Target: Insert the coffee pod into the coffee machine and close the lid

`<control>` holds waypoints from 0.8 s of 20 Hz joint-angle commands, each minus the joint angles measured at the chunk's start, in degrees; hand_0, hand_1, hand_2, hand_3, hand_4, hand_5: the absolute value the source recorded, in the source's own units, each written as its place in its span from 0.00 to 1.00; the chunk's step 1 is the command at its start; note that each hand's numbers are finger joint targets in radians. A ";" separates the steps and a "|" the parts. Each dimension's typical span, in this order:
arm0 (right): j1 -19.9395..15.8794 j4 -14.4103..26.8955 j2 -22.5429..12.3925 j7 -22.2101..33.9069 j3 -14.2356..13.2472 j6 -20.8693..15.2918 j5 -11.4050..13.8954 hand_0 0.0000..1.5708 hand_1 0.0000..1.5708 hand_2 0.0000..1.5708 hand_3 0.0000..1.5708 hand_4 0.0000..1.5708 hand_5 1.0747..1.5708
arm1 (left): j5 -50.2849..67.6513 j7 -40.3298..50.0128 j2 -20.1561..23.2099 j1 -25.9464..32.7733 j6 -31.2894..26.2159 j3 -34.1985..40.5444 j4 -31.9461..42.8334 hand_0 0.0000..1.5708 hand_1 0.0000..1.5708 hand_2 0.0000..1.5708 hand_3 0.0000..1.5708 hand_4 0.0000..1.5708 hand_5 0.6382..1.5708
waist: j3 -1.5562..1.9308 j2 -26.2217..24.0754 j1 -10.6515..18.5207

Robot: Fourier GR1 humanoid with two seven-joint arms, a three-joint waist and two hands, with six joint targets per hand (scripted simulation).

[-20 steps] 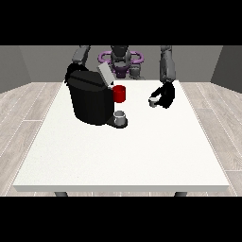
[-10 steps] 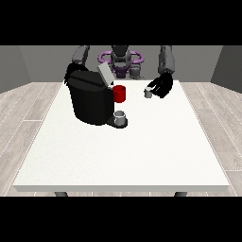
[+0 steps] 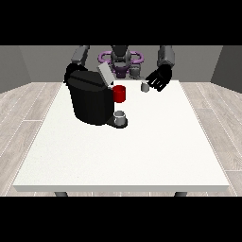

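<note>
- White table (image 3: 142,156) on a grey plank floor with grey walls; robot stands at the far edge.
- Far left: hand at the view's left (image 3: 71,72) sits behind the coffee machine (image 3: 92,101), mostly hidden; can't tell its fingers. Probably idle.
- Machine lid (image 3: 105,75) is tilted up, so the pod slot looks open for loading.
- Red part (image 3: 120,93) on the machine's right side; grey cup (image 3: 120,116) on the drip tray just below.
- Coffee pod (image 3: 145,87) is small, grey, in the air right of the machine, pinched at the fingertips of the hand at the view's right (image 3: 159,79).
- Pod is held above table level, near the lid but not yet over the slot; insertion not done.
</note>
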 commanded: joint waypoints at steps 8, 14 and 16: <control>0.40 -3.34 2.26 -0.42 4.71 -0.59 1.41 0.00 0.00 0.00 0.00 0.31 1.00 | -0.16 4.64 3.46 -10.37 -1.73 3.45 0.32 0.65 0.65 0.77 0.78 0.32 1.00 | 0.00 1.66 -6.01; -0.90 -4.16 -1.89 2.20 1.38 2.26 -0.15 0.00 0.00 0.00 0.00 0.32 1.00 | 2.18 7.60 4.17 -14.73 -5.59 5.76 0.80 0.80 0.80 0.82 0.78 0.30 1.00 | 0.01 1.22 -7.59; -2.55 -7.75 1.93 4.57 5.71 -0.91 2.70 0.00 0.00 0.00 0.00 0.32 1.00 | 0.75 6.21 6.17 -16.71 -2.71 6.25 2.03 0.80 0.80 0.84 0.80 0.31 1.00 | -0.01 4.66 -9.70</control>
